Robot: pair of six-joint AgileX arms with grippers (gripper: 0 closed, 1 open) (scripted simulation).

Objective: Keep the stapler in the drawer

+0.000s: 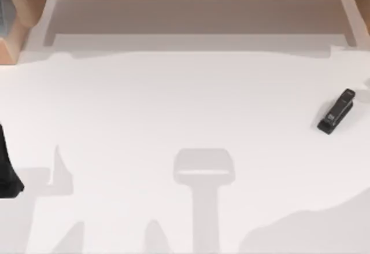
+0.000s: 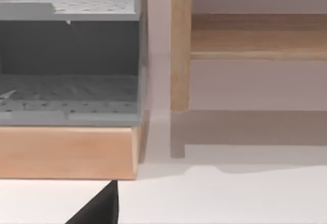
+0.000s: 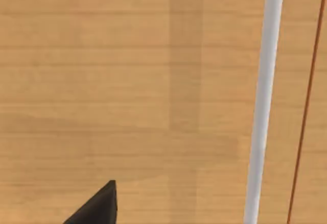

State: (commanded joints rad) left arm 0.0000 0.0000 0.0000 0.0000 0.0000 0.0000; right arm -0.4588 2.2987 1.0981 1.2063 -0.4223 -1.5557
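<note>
The left arm is cut off by the left edge of the top view, low on the bench, and I cannot tell the state of its fingers. In the left wrist view one dark fingertip shows before a wooden cabinet with grey shelves. In the right wrist view a dark fingertip shows over a wood surface; whether this pair is apart or together I cannot tell. The stapler lies near the bench's right edge, tilted diagonally, well apart from the left arm. Its pale label is too small to read.
</note>
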